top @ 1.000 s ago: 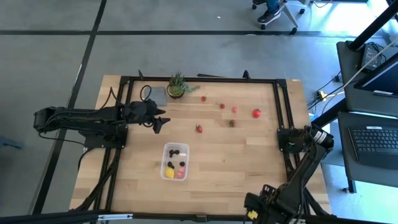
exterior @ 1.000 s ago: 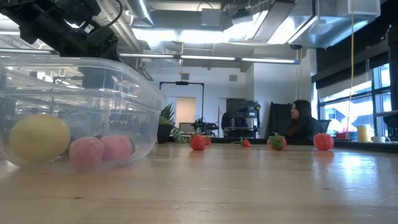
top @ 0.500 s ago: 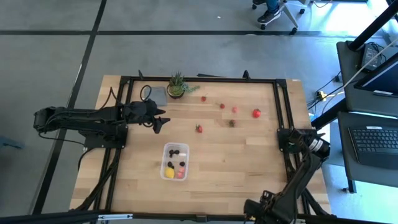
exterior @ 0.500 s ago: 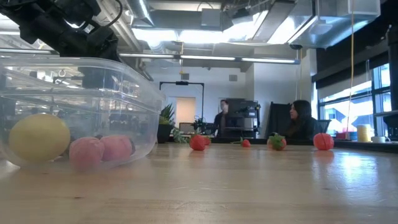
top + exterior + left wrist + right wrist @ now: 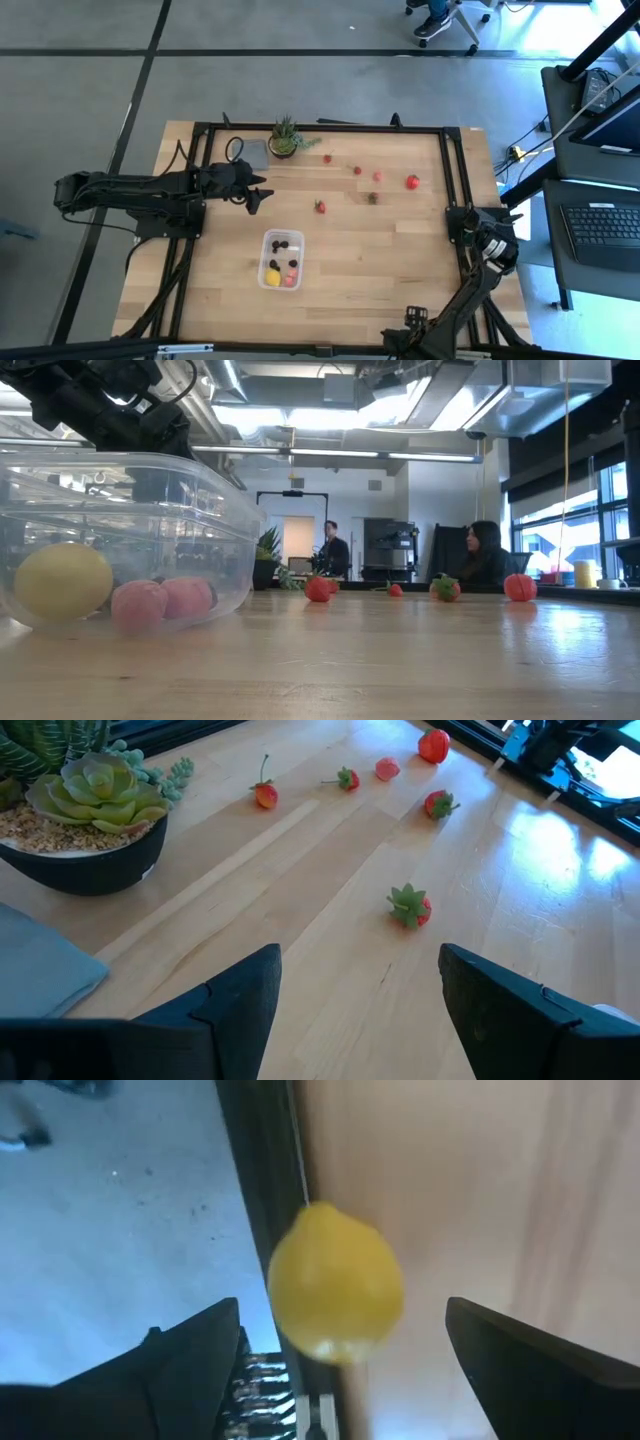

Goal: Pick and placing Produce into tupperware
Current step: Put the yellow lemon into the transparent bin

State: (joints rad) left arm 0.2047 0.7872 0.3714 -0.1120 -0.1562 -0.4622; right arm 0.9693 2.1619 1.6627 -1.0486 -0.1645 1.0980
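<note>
Right gripper (image 5: 340, 1370): fingers spread wide, lemon (image 5: 336, 1283) between them, untouched, at table's near edge | left gripper (image 5: 255, 196): parted, empty, above table | tupperware (image 5: 283, 259): mid-table, holding fruit

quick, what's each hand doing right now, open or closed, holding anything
Left hand: open, empty, over the wooden table.
Right hand: open; small yellow lemon-like piece between its fingers, not gripped.

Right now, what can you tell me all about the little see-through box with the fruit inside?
The tupperware is a small, clear plastic tub with rounded corners and no lid. It sits upright on the wooden table, toward the near edge, with no gripper touching it. Inside lie a yellow lemon, two pinkish-red pieces and some dark berries.
</note>
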